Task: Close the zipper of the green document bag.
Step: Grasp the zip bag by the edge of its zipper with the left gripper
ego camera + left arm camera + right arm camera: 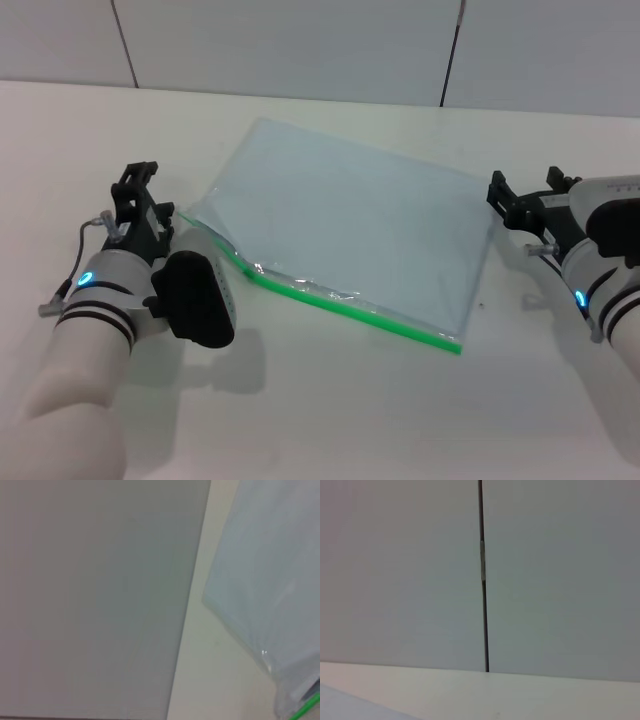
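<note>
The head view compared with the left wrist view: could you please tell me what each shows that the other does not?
Only the head view shows both arms, the left gripper and right gripper flanking the whole green document bag, with the zipper along its near edge. Only the left wrist view shows a close look at one bag corner. Both share the bag, a bit of green zipper, the table and the wall.

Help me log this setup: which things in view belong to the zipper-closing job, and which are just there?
Part of the job:
- green document bag, flat on the table
- zipper along its near edge, gaping at the left end
- left gripper, beside the bag's left corner
- right gripper, off the bag's right edge

Just there:
- white table
- grey wall panels; nothing else lies about
</note>
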